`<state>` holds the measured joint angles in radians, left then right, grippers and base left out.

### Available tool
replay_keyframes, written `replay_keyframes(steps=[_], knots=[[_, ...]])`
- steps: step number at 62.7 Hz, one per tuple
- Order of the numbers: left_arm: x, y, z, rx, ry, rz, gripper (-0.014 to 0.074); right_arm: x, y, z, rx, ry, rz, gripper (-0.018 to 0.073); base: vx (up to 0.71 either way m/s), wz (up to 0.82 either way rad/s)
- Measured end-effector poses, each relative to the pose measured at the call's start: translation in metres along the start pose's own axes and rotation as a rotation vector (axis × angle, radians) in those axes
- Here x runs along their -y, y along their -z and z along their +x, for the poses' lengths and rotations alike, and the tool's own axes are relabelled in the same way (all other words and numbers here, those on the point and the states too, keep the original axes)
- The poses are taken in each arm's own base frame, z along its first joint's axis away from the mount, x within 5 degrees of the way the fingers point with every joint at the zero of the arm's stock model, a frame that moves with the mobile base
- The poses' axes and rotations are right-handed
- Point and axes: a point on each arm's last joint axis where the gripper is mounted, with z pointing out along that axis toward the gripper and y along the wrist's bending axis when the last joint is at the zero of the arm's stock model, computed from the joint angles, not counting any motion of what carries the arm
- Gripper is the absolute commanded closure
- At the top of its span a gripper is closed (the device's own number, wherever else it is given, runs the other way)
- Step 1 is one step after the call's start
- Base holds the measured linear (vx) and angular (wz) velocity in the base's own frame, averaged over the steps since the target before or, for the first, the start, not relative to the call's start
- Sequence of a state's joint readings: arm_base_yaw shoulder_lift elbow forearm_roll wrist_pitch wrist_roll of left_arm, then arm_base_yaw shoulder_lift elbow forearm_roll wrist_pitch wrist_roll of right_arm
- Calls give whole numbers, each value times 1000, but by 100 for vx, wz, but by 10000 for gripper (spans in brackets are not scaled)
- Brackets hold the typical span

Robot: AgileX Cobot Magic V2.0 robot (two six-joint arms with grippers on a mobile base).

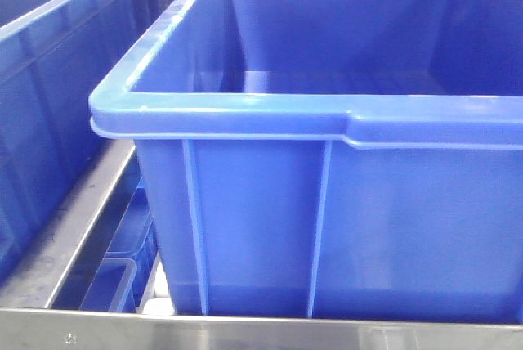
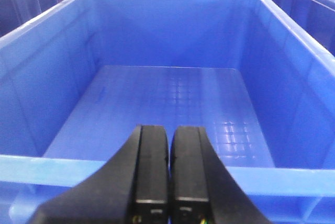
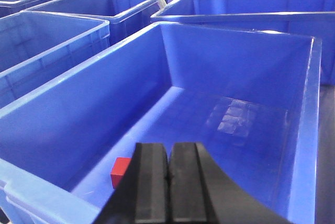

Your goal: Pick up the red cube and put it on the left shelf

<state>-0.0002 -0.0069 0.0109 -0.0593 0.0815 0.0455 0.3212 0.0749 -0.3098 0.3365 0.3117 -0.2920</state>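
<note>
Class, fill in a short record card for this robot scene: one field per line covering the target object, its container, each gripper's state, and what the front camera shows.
target object: red cube, on the crate floor near the left wall
container: blue crate, open top
right gripper: shut, empty, above the crate's near rim
left gripper: shut, empty, over an empty blue crate
front camera: large blue crate on a metal shelf ledge; cube not visible

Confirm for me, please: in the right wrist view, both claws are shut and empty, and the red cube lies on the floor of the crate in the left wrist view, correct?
Not quite. The red cube lies on the floor of the crate in the right wrist view, beside the shut right claw. The crate under the shut left claw shows only a bare floor.
</note>
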Motion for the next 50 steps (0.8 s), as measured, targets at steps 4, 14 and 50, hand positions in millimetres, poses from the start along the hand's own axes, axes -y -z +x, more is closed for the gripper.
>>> replay_keyframes(steps=[4,14,50], knots=[[0,0,0,0,0,0,506,0,0,-1,9,0,3,503,0,0],[0,0,0,0,0,0,506,3,-1,-2,48,-3,32,503,0,0],[0,0,0,0,0,0,506,28,1,47,91,-120,483,503,0,0]])
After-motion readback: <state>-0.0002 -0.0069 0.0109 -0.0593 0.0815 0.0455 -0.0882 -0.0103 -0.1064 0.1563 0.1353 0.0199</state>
